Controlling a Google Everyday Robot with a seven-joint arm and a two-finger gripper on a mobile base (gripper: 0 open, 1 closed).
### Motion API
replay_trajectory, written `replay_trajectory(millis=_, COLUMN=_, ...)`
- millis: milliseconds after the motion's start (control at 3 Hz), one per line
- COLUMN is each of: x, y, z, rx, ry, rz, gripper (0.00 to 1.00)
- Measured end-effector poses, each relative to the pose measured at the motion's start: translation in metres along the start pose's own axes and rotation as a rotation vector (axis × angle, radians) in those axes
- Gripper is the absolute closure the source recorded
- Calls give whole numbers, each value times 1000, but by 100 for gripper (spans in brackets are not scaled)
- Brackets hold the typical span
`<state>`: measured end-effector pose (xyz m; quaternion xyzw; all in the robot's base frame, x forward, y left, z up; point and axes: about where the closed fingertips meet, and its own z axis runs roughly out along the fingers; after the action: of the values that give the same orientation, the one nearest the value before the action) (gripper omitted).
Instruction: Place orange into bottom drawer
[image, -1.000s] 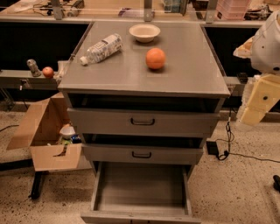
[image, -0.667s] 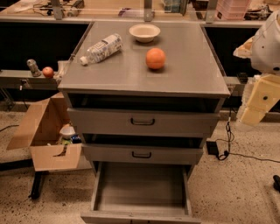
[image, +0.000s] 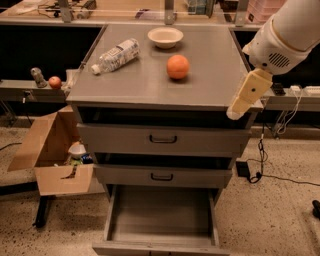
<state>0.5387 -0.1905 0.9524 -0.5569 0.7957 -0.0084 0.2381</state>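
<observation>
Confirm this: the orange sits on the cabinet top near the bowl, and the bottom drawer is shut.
Wrong on the drawer: the camera view shows the bottom drawer pulled open. The orange is on top near the bowl; the hand hangs by the cabinet's right edge.

Likely a lab: metal cabinet (image: 145, 85), cabled bench (image: 115, 12), gripper (image: 236, 112) at right.
</observation>
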Motion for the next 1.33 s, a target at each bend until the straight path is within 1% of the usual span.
replay_trajectory(millis=333, x=0, y=0, z=0, rx=0, ry=0, rz=0, gripper=0)
replay_trajectory(millis=667, x=-16, y=-47, z=25, rx=24, ry=-128, rz=30, gripper=0)
replay_trajectory(millis=1000, x=-39, y=-108, z=60, rx=14, ry=-306, rz=87, gripper=0)
replay_trajectory(millis=1333, x=-57, y=-146, z=80, rx=19, ry=-431, rz=142, gripper=0)
